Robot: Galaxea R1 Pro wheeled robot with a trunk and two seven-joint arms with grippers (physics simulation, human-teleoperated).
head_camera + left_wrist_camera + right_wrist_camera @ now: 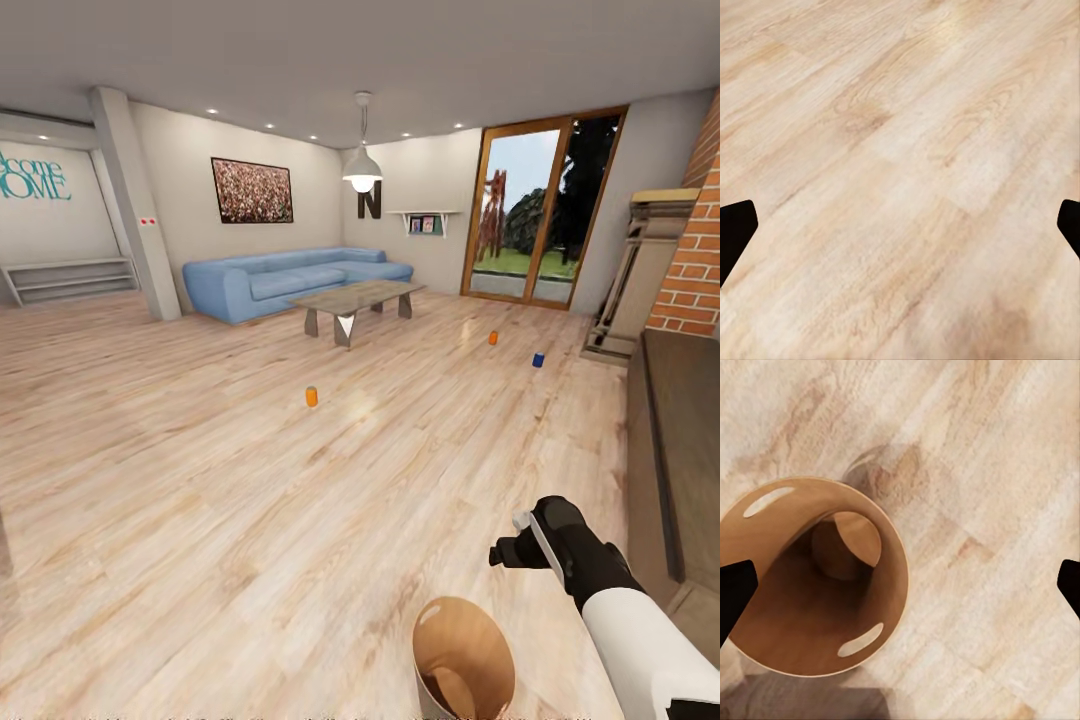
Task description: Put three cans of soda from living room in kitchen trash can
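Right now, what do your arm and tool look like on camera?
The right arm has a glossy white forearm shell, then a black wrist section with a pale strip. Its right tool is black. In both wrist views the fingertips show as plain black wedges at the edges.

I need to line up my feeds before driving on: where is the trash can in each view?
Head view: trash can at the bottom edge, right of centre, beside the right arm.
Left wrist view: not in it, just floor.
Right wrist view: trash can, seen into its open brown inside.
Shared landmark: pale wood-plank floor.
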